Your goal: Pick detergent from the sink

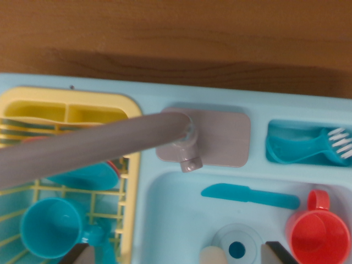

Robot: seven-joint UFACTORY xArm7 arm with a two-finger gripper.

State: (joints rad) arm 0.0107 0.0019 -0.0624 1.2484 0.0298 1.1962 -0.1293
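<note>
Nearest you: grey faucet spout [82, 147], sweeping from the wrist view's left edge to its base plate [220, 137], crossing over the yellow dish rack [129, 165]. Gripper [176, 258]: only dark fingertip corners at the bottom edge; it is wide open and holds nothing. Sink basin [170, 214]: teal knife [250, 196], red cup [318, 235], drain [237, 246]. A cream-coloured top [210, 256], possibly the detergent, sits beside the drain. Rack: teal cup [51, 227]. Side compartment: brush [316, 146].
</note>
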